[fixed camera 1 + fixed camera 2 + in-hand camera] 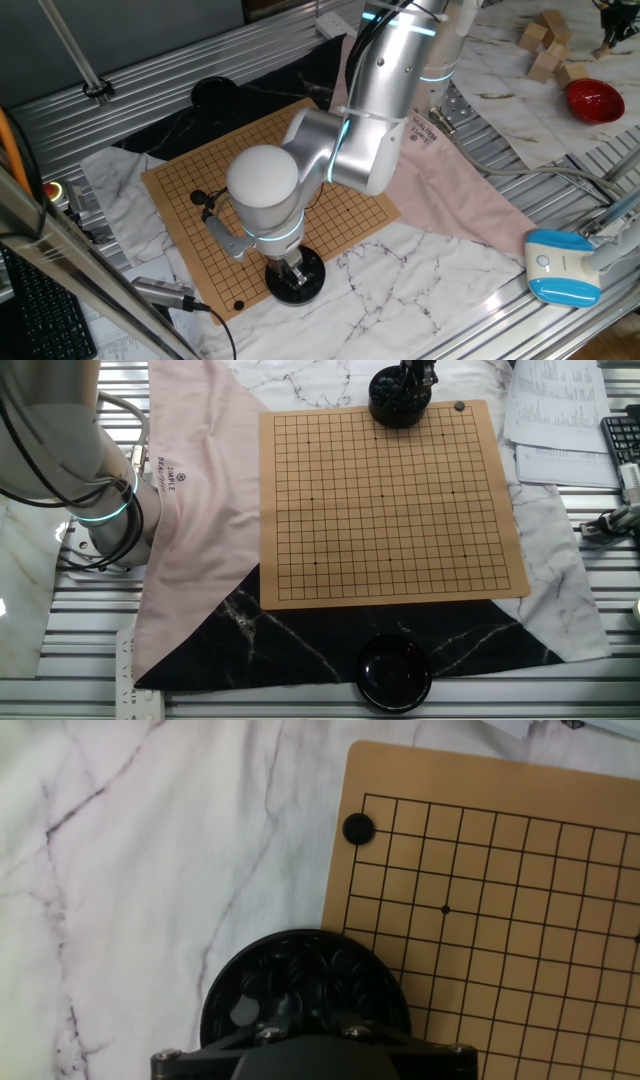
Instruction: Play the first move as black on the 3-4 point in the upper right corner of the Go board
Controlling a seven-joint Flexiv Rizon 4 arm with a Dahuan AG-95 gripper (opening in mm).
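The tan wooden board (pixel 190 185) with its black grid lies on the cloths; it also shows in the other fixed view (pixel 390 500) and the hand view (pixel 500 920). One black stone (pixel 358 828) sits on the grid's edge line, one point from the corner. A round black bowl of black stones (pixel 300 980) stands against the board's edge (pixel 310 285) (pixel 398 405). My gripper (pixel 293 272) hangs over this bowl (pixel 412 378). Its fingertips are lost against the dark stones, so whether they are open or holding a stone cannot be made out.
A second, empty black bowl (pixel 394 673) stands off the opposite board edge (pixel 213 93). A pink cloth (pixel 200 490) lies beside the board. A red bowl (pixel 592 100), wooden blocks (pixel 545 45) and a blue-white device (pixel 560 265) lie off to the side.
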